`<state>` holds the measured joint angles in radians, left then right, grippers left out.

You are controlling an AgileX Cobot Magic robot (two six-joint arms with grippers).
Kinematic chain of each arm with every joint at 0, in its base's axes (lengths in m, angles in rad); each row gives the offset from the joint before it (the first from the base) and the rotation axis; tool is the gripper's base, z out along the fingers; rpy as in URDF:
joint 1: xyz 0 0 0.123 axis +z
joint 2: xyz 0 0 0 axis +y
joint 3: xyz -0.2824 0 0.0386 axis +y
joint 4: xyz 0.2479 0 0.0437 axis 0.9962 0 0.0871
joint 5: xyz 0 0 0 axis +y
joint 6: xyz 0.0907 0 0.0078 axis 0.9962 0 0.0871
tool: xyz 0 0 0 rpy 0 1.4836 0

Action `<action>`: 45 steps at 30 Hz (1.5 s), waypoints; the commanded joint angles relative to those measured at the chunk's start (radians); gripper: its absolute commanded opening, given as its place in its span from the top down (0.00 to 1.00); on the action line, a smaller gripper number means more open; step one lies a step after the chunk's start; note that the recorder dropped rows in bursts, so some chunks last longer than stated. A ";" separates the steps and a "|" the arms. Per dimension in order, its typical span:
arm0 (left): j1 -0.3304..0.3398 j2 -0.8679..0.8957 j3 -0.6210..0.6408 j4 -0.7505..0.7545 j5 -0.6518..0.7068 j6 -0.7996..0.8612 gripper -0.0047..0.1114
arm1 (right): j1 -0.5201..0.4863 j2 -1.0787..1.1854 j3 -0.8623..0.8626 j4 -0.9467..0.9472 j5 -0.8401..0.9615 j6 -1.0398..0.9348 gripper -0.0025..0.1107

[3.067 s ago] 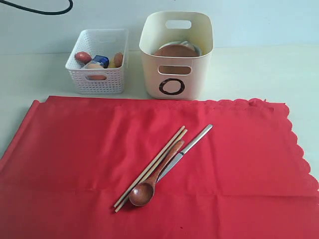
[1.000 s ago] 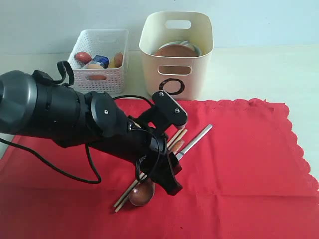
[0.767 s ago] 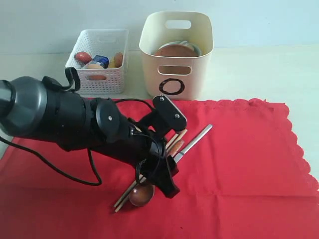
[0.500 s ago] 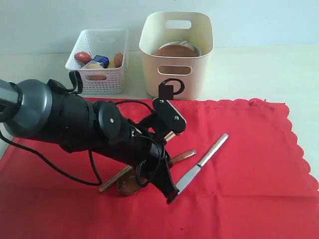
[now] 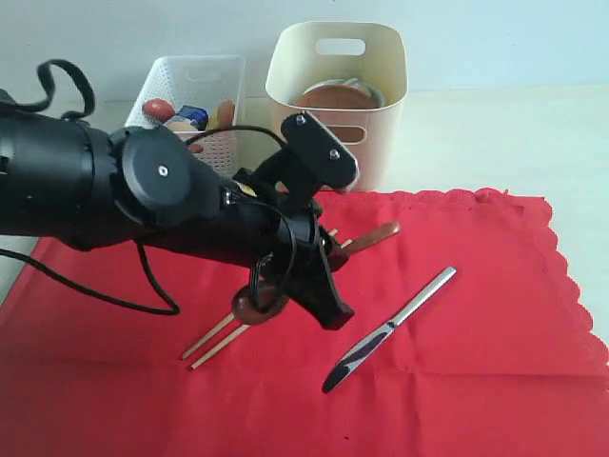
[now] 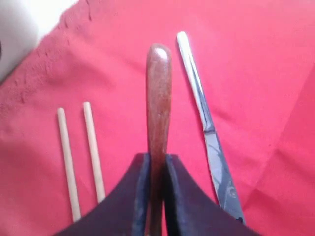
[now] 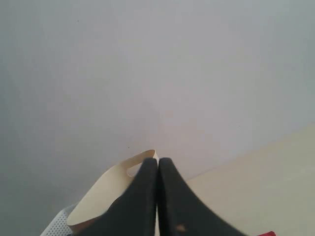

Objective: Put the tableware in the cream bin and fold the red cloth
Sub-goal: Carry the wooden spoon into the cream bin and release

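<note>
Red fabric, the red cloth [image 5: 495, 333], lies smooth with a scalloped edge over a pale matte table [image 5: 504, 133], with a plain grey-white wall [image 5: 495, 38] behind. My left gripper [image 6: 156, 158] is pinched narrow on the handle of the glossy brown wooden spoon [image 6: 158, 88], which sticks out past the jaws. The two round, pale chopsticks [image 6: 93, 147] lie on the cloth to one side of the jaws, and the slim metal utensil [image 5: 390, 328] lies to the other. Beyond the jaws stands the smooth cream bin [image 5: 385, 114] with a brown plate [image 5: 333, 98] inside, and a white lattice basket [image 5: 205, 71] beside it. My right gripper [image 7: 157, 162] is pressed shut on nothing. Compared with half a second ago, the spoon is off the cloth and the utensil lies farther from the jaws.
</note>
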<state>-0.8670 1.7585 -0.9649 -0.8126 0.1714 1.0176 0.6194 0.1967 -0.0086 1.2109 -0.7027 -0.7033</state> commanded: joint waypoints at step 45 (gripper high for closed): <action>0.149 0.282 -0.636 -0.111 -0.361 -0.008 0.96 | -0.003 -0.002 0.003 -0.009 -0.003 -0.003 0.98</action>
<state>-0.7199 2.0176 -1.5700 -0.9086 -0.1760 1.0142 0.6194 0.1967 -0.0086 1.2109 -0.7027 -0.7033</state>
